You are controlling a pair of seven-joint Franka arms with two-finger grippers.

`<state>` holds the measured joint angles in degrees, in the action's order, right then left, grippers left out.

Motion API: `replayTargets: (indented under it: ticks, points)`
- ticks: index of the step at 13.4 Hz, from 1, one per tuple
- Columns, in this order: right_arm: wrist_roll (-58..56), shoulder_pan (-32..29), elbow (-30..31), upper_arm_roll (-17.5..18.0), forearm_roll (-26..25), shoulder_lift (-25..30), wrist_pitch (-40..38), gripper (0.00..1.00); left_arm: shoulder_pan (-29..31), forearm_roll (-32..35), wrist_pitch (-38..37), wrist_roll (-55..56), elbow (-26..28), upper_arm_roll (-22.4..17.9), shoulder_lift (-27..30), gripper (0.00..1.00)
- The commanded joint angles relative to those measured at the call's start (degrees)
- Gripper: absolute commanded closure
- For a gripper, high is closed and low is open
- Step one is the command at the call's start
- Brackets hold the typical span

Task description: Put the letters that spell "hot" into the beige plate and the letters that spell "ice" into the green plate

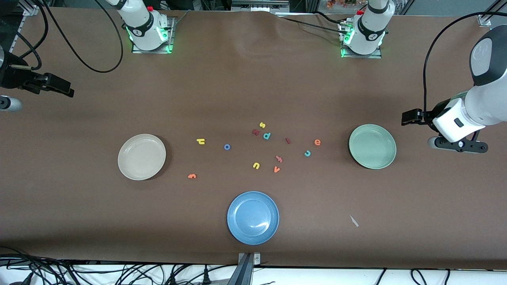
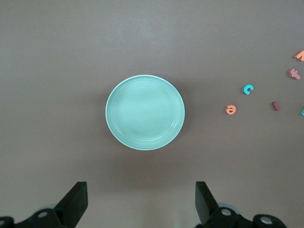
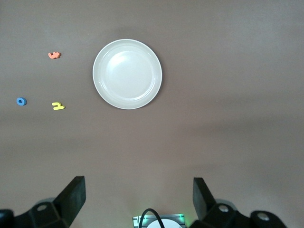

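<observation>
Set a clock face on the desk (image 1: 237, 79) as the front view shows it, twelve toward the robots' bases. The blue plate (image 1: 253, 217) sits at six. The beige plate (image 1: 141, 157) (image 3: 127, 74) lies at about ten o'clock from it and the green plate (image 1: 372, 146) (image 2: 145, 112) at about two. All three plates hold nothing. The letters are scattered on the desk between the beige and green plates. The yellow h (image 1: 201, 141) (image 3: 58, 106) lies at two o'clock from the beige plate, with the blue o (image 1: 227, 147) (image 3: 21, 101) just past it at three. The orange t (image 1: 192, 176) (image 3: 54, 55), its shape hard to read, lies at four o'clock from that plate. Toward the green plate, the orange e (image 1: 317, 142) (image 2: 230, 109) lies at nine o'clock from it. The teal c (image 1: 307, 153) (image 2: 248, 89) is at seven o'clock from the e, and the dark red i (image 1: 288, 140) (image 2: 276, 106) is farther along at nine. Around the middle lie a yellow s (image 1: 262, 125), a broader dark red letter (image 1: 255, 132), a teal d (image 1: 266, 135), a pink cross-shaped letter (image 1: 279, 158), an orange v (image 1: 276, 169) and a yellow u (image 1: 256, 165). Both arms wait. The left claw (image 1: 404, 118) (image 2: 141, 190) hangs over the desk at two o'clock from the green plate, its fingers spread apart and gripping nothing. The right claw (image 1: 70, 92) (image 3: 137, 187) hangs over the desk at ten o'clock from the beige plate, likewise spread and empty.
</observation>
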<state>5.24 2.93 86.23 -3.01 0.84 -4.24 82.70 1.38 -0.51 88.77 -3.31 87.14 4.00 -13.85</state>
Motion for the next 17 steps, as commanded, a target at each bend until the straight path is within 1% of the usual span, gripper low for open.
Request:
replayTargets:
  ticks: [1, 12, 17]
  points:
    - [0.5, -0.2, -0.7, 0.1, 0.4, 0.2, -1.1, 0.0, 0.0, -0.7, 0.6, -1.3, 0.4, -0.1, 0.3, 0.01]
    - [0.6, 0.0, -0.7, 0.1, 0.0, -0.1, 0.4, 0.0, 0.0, -0.6, 0.6, -1.3, 0.4, -0.1, 0.3, 0.01]
    - [0.5, -0.2, -0.7, 0.1, 0.0, -0.1, -0.2, 0.0, 0.0, -0.6, 0.6, -1.3, 0.4, -0.1, 0.3, 0.01]
